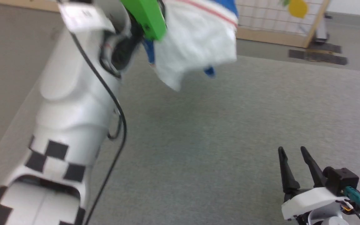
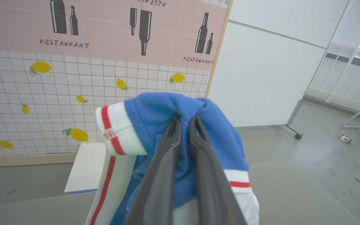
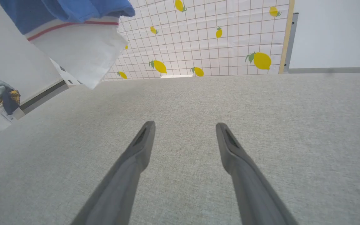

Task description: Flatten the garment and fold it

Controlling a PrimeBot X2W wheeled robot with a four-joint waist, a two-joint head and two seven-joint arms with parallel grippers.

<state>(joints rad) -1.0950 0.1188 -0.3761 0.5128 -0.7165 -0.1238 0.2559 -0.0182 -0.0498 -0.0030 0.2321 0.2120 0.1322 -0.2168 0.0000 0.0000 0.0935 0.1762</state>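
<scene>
- Shirt (image 2: 167, 109): bunched, hanging above the desk (image 1: 214, 140) near its far edge.
- Left claw (image 2: 184, 120): clamped on blue fabric.
- Right claw (image 3: 184, 131): fingers apart, empty; best catches a lower corner to spread it.

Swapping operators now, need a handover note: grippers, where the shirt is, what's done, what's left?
Left gripper: fingers shut on a fold of the royal-blue soft jersey T-shirt with white sleeves and red-and-white striped trim.
Right gripper: open, empty, low over the grey fabric-covered table.
T-shirt: hangs bunched from the left gripper, raised above the table.
Done: picked up.
Left: lay it out flat, then fold; neither begun.
</scene>
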